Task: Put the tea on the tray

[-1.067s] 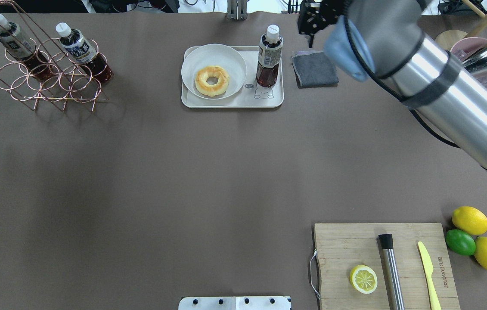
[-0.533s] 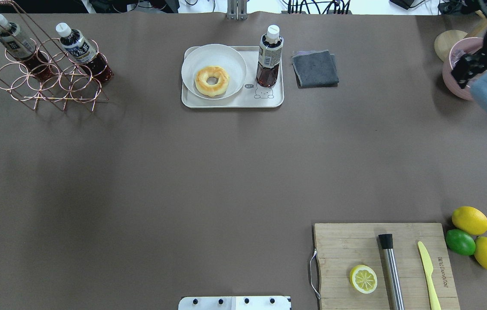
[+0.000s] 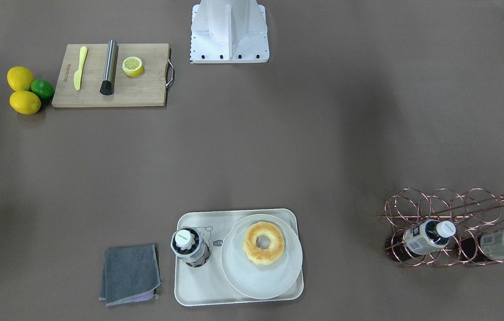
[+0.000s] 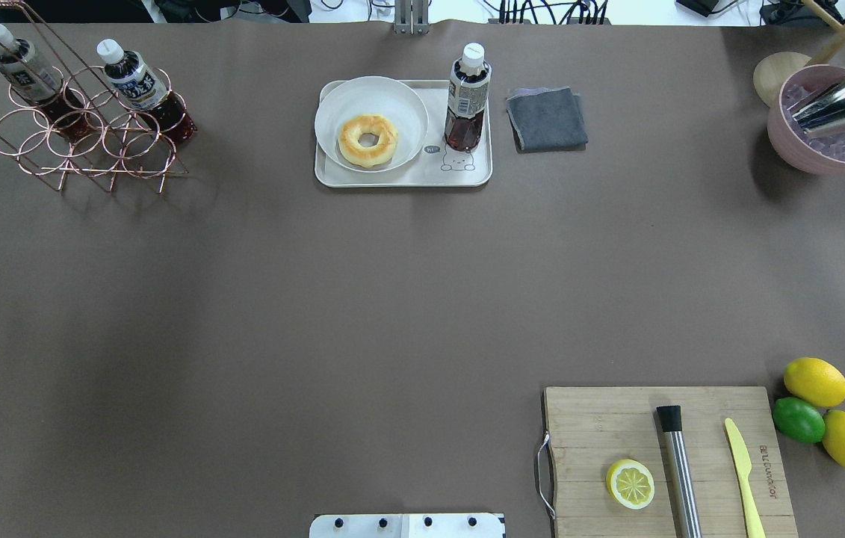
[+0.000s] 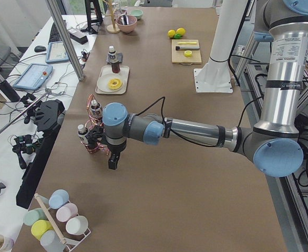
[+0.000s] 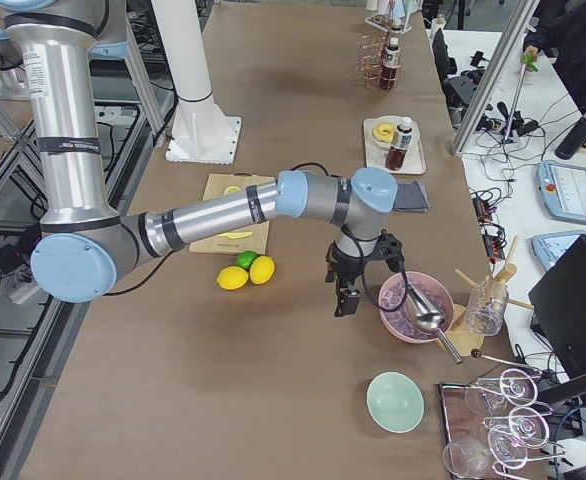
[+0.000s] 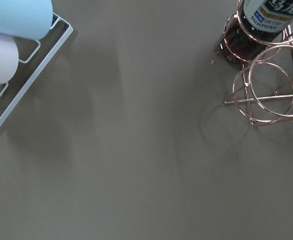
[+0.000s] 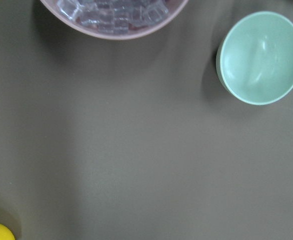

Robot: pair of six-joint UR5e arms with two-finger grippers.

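Observation:
The tea [image 4: 467, 97] is a small bottle of reddish-brown drink with a white cap. It stands upright on the right part of the cream tray [image 4: 403, 181], beside the bear drawing. It also shows in the front-facing view [image 3: 189, 247] on the tray [image 3: 198, 285]. Nothing holds it. My left gripper [image 5: 112, 164] shows only in the exterior left view, above the table beside the copper rack. My right gripper [image 6: 344, 300] shows only in the exterior right view, next to the pink bowl. I cannot tell whether either is open or shut.
A round plate [image 4: 332, 112] with a doughnut [image 4: 367, 140] fills the tray's left part. A grey cloth [image 4: 546, 119] lies right of the tray. A copper rack [image 4: 86, 149] holds two similar bottles. A cutting board [image 4: 586, 433], lemons and a pink ice bowl [image 4: 788, 146] stand at the right.
My right arm has swung from beside the tray to the right and out of the overhead view. The tea stays upright on the tray.

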